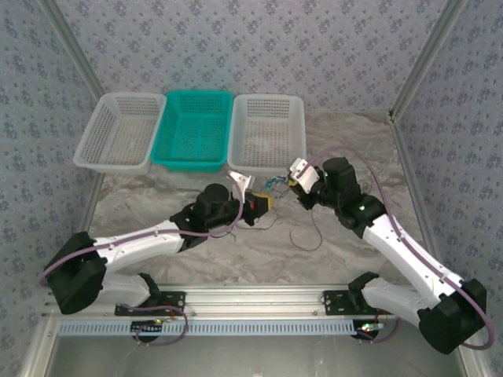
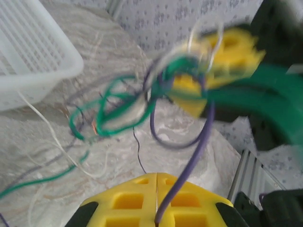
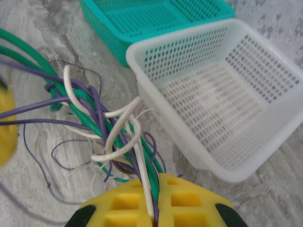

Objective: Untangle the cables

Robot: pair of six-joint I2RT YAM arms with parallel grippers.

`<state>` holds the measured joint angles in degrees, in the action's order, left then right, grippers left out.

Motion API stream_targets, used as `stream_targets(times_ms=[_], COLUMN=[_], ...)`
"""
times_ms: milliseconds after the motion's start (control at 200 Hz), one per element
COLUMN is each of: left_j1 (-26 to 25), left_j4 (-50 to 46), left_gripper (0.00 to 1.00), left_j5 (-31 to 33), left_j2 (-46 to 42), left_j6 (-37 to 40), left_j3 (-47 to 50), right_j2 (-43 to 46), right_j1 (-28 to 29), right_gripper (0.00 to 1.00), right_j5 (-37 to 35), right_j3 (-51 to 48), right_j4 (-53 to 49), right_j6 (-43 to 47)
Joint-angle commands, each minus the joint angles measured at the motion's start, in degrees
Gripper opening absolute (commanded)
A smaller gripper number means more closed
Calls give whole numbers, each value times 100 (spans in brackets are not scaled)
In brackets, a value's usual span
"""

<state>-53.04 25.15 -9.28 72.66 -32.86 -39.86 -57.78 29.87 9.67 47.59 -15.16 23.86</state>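
The cables (image 3: 113, 127) — thin, limp green, purple and white strands — are held up in a knot over the table (image 1: 259, 251), near the white basket (image 3: 180, 38). The left pincer (image 2: 156, 201) is clamped on one purple strand (image 2: 189, 163), the right pincer (image 3: 154, 203) on the bundle's root. They are likely light and snag-prone, so take single loose ends.

Left white basket (image 1: 118, 133), teal basket (image 1: 195, 129) and right white basket (image 1: 267, 132) side by side on marbled table (image 1: 236, 261).
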Motion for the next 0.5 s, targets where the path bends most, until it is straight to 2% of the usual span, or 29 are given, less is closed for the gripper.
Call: stream_targets(times_ms=[0, 80, 110, 135, 205, 280, 390, 495], left_j1=[157, 255, 278, 297, 322, 343, 338, 340], left_j4=[-110, -514, -608, -671, -754, -734, -675, -646], left_gripper=[0, 0, 0, 0, 0, 0, 0, 0], left_j5=[226, 202, 184, 165, 155, 76, -170, -301], left_j2=[-498, -689, -741, -776, -832, -820, -748, -731], left_j6=[121, 241, 290, 319, 351, 318, 250, 231], left_j3=[-189, -192, -177, -165, -115, -61, -75, -83], right_j2=[346, 626, 726, 818, 1024, 1151, 1204, 1081], right_j1=[64, 87, 89, 85, 89, 87, 81, 67], right_gripper=[18, 48, 66, 75, 94, 97, 92, 89], right_j5=[-109, -148, -156, -159, -326, -405, -440, -49], right_j3=[-427, -716, -798, -836, -907, -983, -1223, -1592], right_j4=[223, 381, 390, 376, 251, 56, -208, -111], right_j6=[-629, -1072, -1242, -1426, -2201, -3304, -4799, -5093])
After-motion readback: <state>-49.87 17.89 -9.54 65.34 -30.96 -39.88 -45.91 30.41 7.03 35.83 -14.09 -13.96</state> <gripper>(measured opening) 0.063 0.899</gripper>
